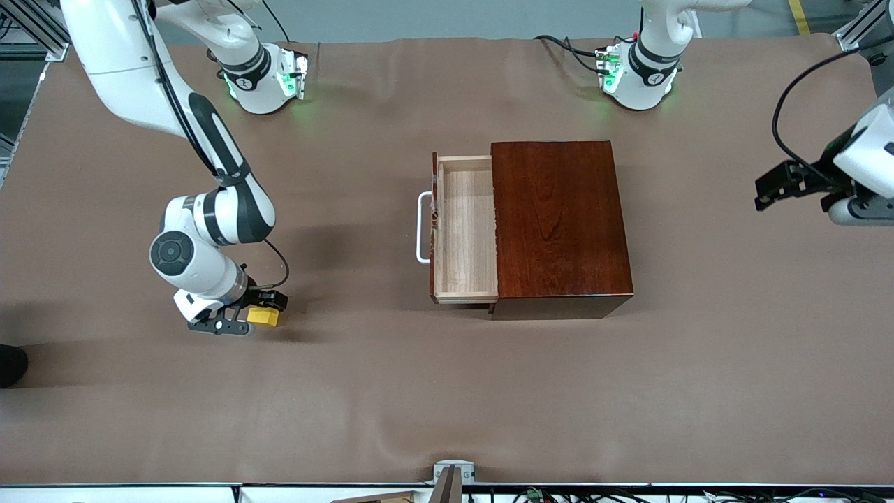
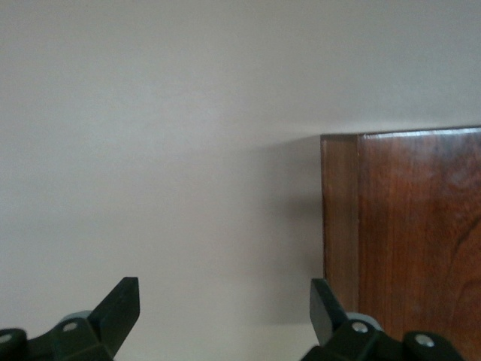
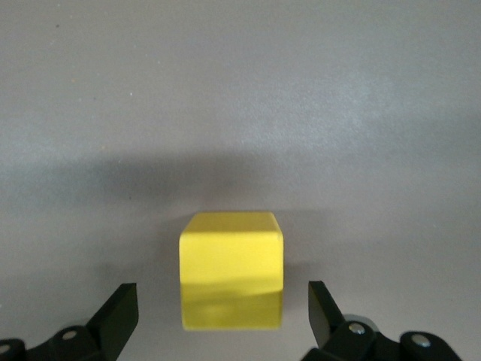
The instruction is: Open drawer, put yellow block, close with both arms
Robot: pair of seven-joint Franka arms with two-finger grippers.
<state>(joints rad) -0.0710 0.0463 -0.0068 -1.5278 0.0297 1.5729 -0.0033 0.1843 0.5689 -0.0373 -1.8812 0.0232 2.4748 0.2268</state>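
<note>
Worktop (image 1: 447, 391) first: I see the brown cloth carrying the mahogany cabinet (image 1: 561, 223) near the middle, its drawer (image 1: 466, 234) already pulled out toward the right arm's end, pale tray bare, white handle (image 1: 423, 227) at the cabinet's nine o'clock in the front view. My left hand (image 1: 772, 187) waits in the air at the left arm's end, at about the cabinet's three o'clock, fingers spread wide and holding nothing. My right hand (image 1: 244, 314) is a little above the cloth, at about eight o'clock from the drawer, fingers wide either side of the yellow block (image 1: 264, 316), which sits on the worktop. In the right wrist view the block (image 3: 231, 268) lies squarely between the open fingers (image 3: 120, 312), faces parallel to them, so I judge a straight close should take it.
</note>
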